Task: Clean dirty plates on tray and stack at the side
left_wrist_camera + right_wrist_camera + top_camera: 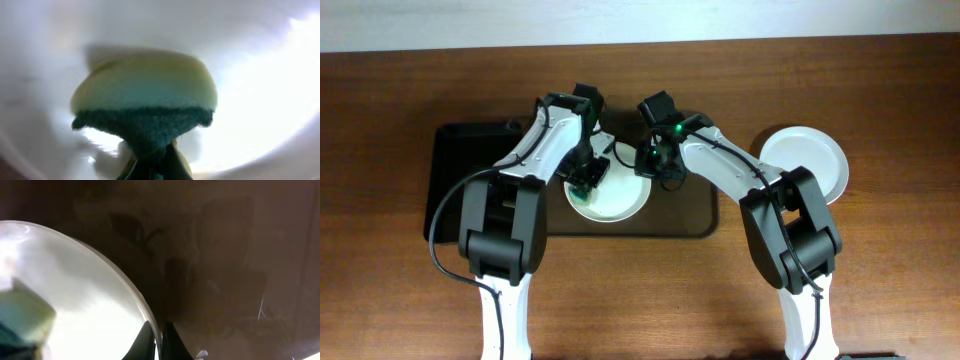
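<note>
Sponge (145, 95) clamped in the left gripper (586, 176) presses a white plate (620, 202) on the brown tray (688, 212), right gripper (647, 160) pinching its rim, both partly hiding it; black tray (460, 180) and second plate (808, 158) lie alongside.

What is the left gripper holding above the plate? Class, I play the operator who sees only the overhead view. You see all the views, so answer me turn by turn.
Observer: A sponge, yellow foam with a dark green scouring side, pinched in the left gripper over the plate.
Operator: And the right gripper?
Observer: The right wrist view shows it shut on the plate's rim, one finger on each side.
Operator: What lies beside that rim?
Observer: The dark brown tray, right next to it.
</note>
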`<action>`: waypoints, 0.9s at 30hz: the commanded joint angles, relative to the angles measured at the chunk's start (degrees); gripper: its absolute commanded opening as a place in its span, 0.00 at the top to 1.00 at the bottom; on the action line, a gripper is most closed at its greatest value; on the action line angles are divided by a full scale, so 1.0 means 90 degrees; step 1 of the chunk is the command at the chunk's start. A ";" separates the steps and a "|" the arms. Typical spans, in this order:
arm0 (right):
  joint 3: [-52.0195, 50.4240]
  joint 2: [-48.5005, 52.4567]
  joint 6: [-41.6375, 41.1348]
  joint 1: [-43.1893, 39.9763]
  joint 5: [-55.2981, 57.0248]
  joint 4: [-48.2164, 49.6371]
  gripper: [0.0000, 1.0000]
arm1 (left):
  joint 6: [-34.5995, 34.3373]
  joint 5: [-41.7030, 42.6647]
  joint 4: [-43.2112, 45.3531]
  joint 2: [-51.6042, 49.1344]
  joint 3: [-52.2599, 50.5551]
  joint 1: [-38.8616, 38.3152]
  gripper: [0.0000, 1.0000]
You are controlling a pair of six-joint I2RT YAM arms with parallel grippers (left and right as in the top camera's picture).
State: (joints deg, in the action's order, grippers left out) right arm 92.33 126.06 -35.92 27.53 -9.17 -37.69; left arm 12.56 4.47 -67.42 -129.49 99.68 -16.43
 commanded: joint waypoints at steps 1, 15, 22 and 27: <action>-0.0117 0.0121 -0.0243 -0.0056 0.0255 0.0010 0.96 | 0.1086 0.2035 -0.0138 -0.0617 -0.0471 -0.0138 1.00; -0.0117 0.0121 -0.0226 -0.0056 0.0255 0.0007 0.96 | -0.2824 0.0340 0.3026 -0.0617 -0.0474 0.0928 0.99; -0.0117 0.0121 -0.0228 -0.0056 0.0253 0.0029 0.96 | -0.3169 -0.2497 0.1768 -0.0617 -0.0474 0.0342 0.99; -0.0117 0.0121 -0.0228 -0.0056 0.0226 0.0027 0.96 | 0.0056 0.0296 0.0852 -0.0617 -0.0474 0.0007 1.00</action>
State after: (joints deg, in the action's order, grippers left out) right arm 92.33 126.08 -38.57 27.66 -9.45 -37.04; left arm -1.02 -7.70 -57.34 -129.32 99.39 -16.69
